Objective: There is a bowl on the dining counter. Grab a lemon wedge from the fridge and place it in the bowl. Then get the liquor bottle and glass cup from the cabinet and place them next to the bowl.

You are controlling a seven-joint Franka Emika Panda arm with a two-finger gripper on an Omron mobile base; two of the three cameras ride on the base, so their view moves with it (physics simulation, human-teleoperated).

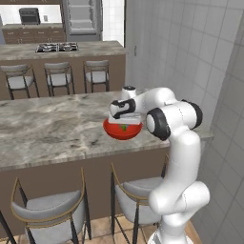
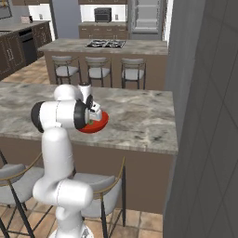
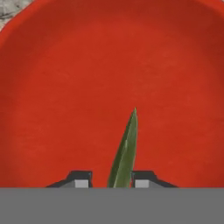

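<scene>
The red bowl (image 1: 114, 132) (image 2: 101, 123) (image 3: 65, 87) sits on the dining counter (image 1: 47, 128) (image 2: 139, 121) near its right end. My gripper (image 1: 126, 120) (image 2: 95, 113) (image 3: 111, 179) hangs just over the bowl, pointing down into it. The lemon wedge (image 3: 124, 148) (image 1: 125, 127), a thin green sliver, stands on edge between my fingertips (image 3: 79, 179) above the bowl's floor. The jaws stand a little apart, with a narrow gap showing beside the wedge on the left. The liquor bottle, the glass cup and the cabinet are out of view.
Grey-cushioned stools (image 1: 52, 209) (image 2: 100, 195) stand under the counter's near edge. Behind it are more stools (image 1: 59, 78) and an island with a black hob (image 1: 57, 47) (image 2: 106, 43). The fridge (image 1: 82, 19) (image 2: 146, 16) stands at the far back. A tiled wall (image 1: 190, 47) closes the right side.
</scene>
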